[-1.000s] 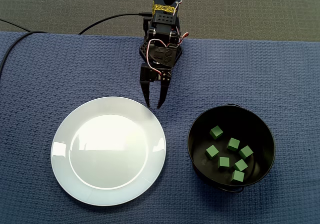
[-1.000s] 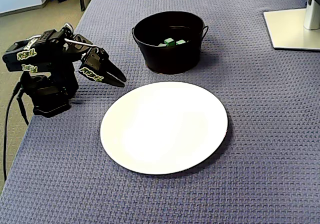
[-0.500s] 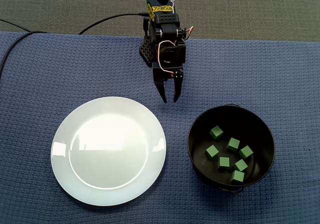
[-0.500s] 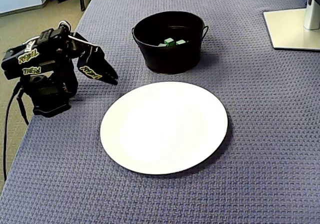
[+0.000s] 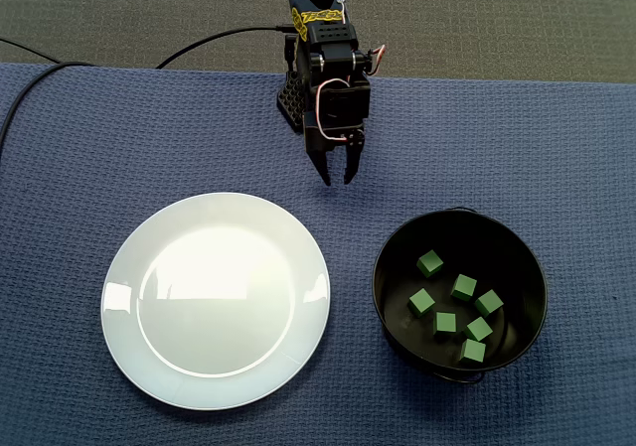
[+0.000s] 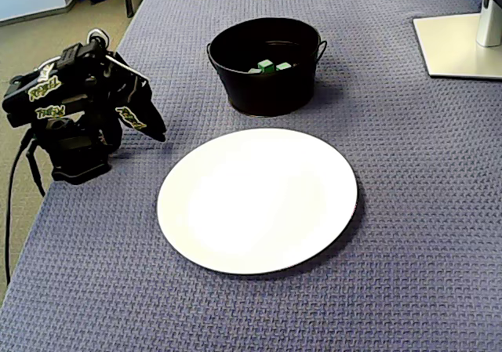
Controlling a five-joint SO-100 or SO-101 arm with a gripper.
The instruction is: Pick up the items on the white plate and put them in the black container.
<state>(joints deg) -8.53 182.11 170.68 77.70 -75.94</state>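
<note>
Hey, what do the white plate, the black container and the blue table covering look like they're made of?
White plate: likely glazed ceramic, maybe melamine; glossy, mirrors bright light patches.
Black container: probably painted metal; thin wall, small wire-like side handles, slight sheen.
Table covering: woven fabric, matte, with a waffle texture.

A table point(image 5: 99, 148) covered in blue waffle-weave fabric. A round white plate point(image 5: 216, 299) lies flat on it. A black container point(image 5: 390, 257) stands close beside the plate, not touching it. The arm base point(image 6: 74, 164) sits near one edge of the table. A flat white stand point(image 6: 459, 46) rests at a far corner.
</note>
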